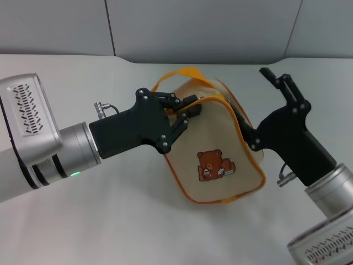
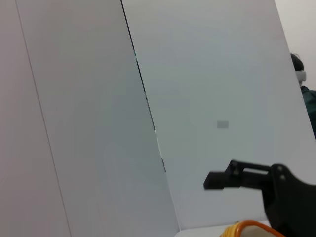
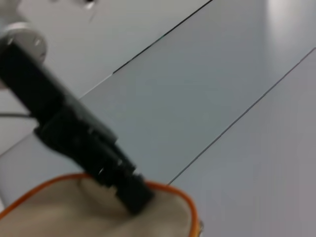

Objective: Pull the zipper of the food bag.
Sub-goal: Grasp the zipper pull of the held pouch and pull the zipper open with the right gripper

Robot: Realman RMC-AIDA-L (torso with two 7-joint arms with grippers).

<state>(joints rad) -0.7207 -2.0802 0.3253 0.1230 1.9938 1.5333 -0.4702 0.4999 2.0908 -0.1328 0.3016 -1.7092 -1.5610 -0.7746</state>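
Observation:
The food bag [image 1: 220, 160], beige canvas with orange piping and a brown bear print, lies tilted on the white table [image 1: 110, 221]. Its orange strap loop [image 1: 182, 73] arches at the far side. My left gripper [image 1: 190, 112] reaches in from the left. Its fingers are closed together on the bag's top seam. The zipper pull is hidden between them. The right wrist view shows those closed fingertips [image 3: 131, 192] on the bag's top [image 3: 74, 212]. My right gripper [image 1: 251, 97] is open at the bag's right end. One finger [image 1: 238, 118] lies against the bag, the other [image 1: 273, 76] is in the air.
A grey panelled wall [image 1: 209, 27] stands behind the table. The left wrist view shows that wall, my right gripper's raised finger [image 2: 232, 177] and a bit of the orange strap [image 2: 242, 228].

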